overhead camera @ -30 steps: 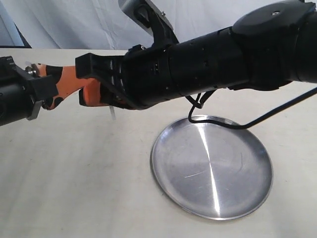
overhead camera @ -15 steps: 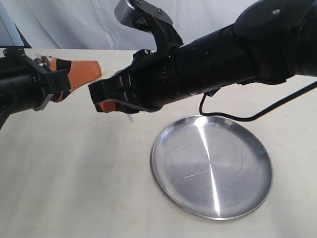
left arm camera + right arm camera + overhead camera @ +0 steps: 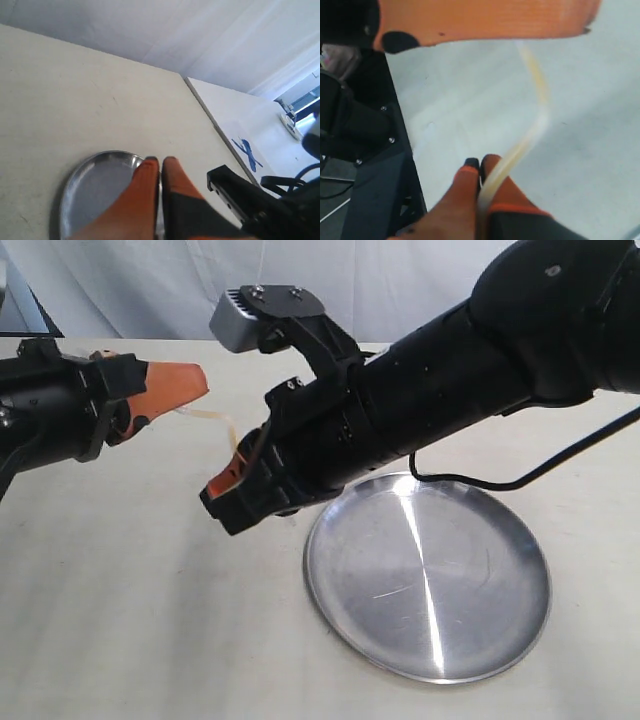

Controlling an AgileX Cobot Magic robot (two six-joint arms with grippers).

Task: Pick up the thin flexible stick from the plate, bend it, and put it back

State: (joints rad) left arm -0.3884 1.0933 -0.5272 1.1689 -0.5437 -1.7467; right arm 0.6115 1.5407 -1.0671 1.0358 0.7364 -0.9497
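The thin flexible stick (image 3: 215, 417) is a pale cream strand curving in the air between my two grippers, left of the plate. My left gripper (image 3: 200, 383) is shut on one end, orange fingers pressed together (image 3: 160, 161). Lower and to the right, my right gripper (image 3: 235, 462) is shut on the other end; in the right wrist view the stick (image 3: 540, 107) bends up from its fingertips (image 3: 481, 162) to the left gripper's orange finger (image 3: 485, 20). The shiny silver plate (image 3: 460, 610) lies on the table with nothing on it, and shows beneath the left fingers (image 3: 90, 190).
The thick black right arm (image 3: 450, 370) reaches over the plate's far side, with a black cable (image 3: 520, 475) hanging across the rim. A white cloth backdrop (image 3: 150, 280) closes the far side. The cream table (image 3: 130, 620) stretches left of the plate.
My right gripper has swung down and tilted toward the table, while the left gripper stayed high at the left. The stick between them now shows as a bent curve.
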